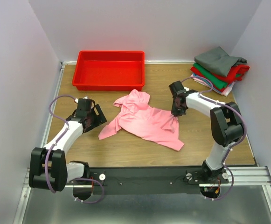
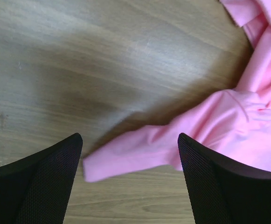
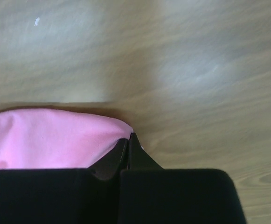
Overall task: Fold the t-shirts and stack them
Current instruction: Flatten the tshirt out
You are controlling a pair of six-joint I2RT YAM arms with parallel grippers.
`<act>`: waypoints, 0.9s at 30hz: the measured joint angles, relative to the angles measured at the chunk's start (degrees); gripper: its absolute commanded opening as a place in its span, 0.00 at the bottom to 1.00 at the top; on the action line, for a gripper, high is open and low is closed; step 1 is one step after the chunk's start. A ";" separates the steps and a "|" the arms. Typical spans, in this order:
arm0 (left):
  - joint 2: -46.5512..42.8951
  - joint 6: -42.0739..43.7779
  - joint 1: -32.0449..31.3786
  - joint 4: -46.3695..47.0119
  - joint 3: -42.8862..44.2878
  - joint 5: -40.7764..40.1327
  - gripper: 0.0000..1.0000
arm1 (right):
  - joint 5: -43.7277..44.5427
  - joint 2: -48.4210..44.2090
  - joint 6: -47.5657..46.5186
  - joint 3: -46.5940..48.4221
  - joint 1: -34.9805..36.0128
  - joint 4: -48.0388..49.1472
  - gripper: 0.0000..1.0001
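Red plastic tray [image 1: 108,86] at the wooden table's [image 1: 126,149] far edge; pale walls [image 1: 14,70] on three sides.

A crumpled light pink cloth t-shirt [image 1: 144,122] lies in the middle of the wooden counter [image 1: 126,149]. Behind it, leftward, sits the rectangular red plastic tray [image 1: 108,86]. A stack of folded cloth t-shirts [image 1: 220,69] rests in the far right corner. The left jaws stand just left of the shirt's sleeve, the right jaws at its right edge.

You've got a wood table [image 1: 126,149] carrying three things: red tray [image 1: 109,70] far, left of centre; pink t-shirt [image 1: 147,121] crumpled mid-table; stack of folded shirts [image 1: 219,70] far right corner, grey on top.
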 measured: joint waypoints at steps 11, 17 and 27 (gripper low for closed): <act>-0.11 -1.88 -6.95 -1.55 -0.35 -0.09 0.81 | -0.22 8.46 -3.93 10.62 -7.02 -0.44 0.01; -1.81 -5.22 -12.09 -4.70 -0.50 -1.75 0.74 | -1.14 9.29 -4.28 12.22 -7.91 -0.55 0.05; -0.09 -8.11 -17.38 -8.59 -0.87 -2.95 0.71 | -5.31 9.31 -4.35 14.03 -8.61 -1.22 0.70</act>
